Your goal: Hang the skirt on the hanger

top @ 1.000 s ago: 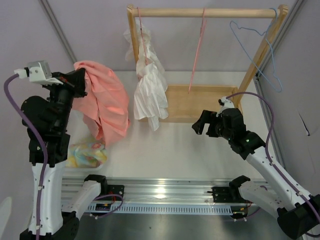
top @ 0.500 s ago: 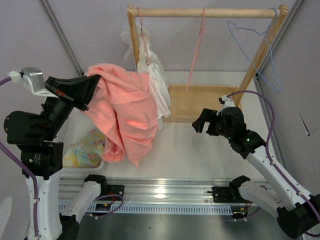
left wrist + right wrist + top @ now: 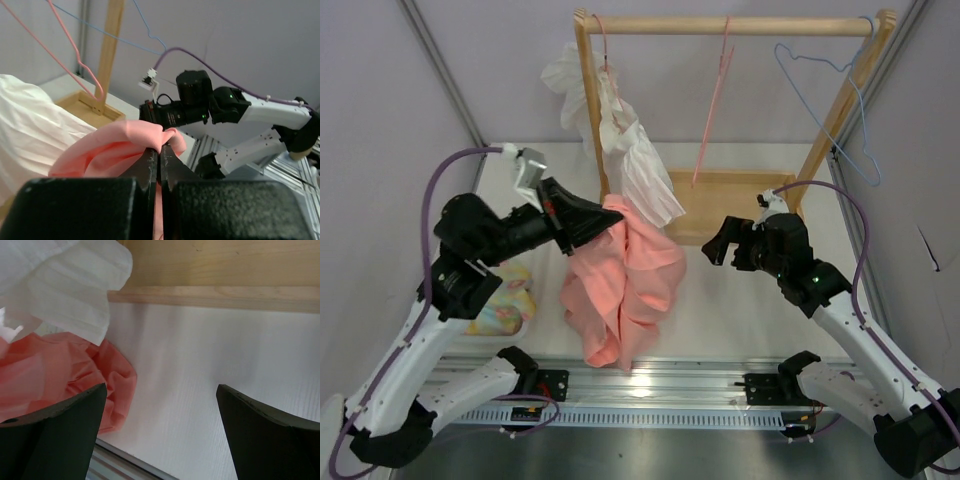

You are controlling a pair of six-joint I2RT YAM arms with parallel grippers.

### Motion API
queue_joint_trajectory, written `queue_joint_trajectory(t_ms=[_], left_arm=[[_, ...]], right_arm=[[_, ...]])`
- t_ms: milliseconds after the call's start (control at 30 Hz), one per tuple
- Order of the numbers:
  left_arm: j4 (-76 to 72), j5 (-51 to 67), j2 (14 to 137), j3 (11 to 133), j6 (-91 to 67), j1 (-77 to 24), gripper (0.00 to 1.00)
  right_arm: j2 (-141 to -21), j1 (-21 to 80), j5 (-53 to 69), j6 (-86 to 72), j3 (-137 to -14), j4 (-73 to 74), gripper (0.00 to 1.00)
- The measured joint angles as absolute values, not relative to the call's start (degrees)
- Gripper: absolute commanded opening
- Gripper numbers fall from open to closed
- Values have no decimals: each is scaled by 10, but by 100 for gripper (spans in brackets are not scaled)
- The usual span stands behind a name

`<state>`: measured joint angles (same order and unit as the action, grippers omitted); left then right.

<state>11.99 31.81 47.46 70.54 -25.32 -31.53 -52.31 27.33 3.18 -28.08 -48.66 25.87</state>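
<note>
Skirt swung right | pinched in left tool | hem maybe touching table

This is a robotics lab test cell, not a home or shop — two white-and-black robot arms are bolted to an aluminium rail at the edge of a plain white counter, with purple cables looping off them. Flat lilac-grey panel walls box the space in, and a small wooden garment rack stands on the counter.
</note>
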Motion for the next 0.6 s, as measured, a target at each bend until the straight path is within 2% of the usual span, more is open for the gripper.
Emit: queue_joint_trajectory(t_ms=[167,367,600], left_arm=[[138,296,564,743,-218,-392,0],[207,281,739,950,-149,-496,0],[261,255,835,1140,-117,-509,0]], right_arm=[[-522,273,53,-289,-487,250,100],[-513,263,45,-291,-504,264,99],[-503,206,34,-300,-545,289,99]])
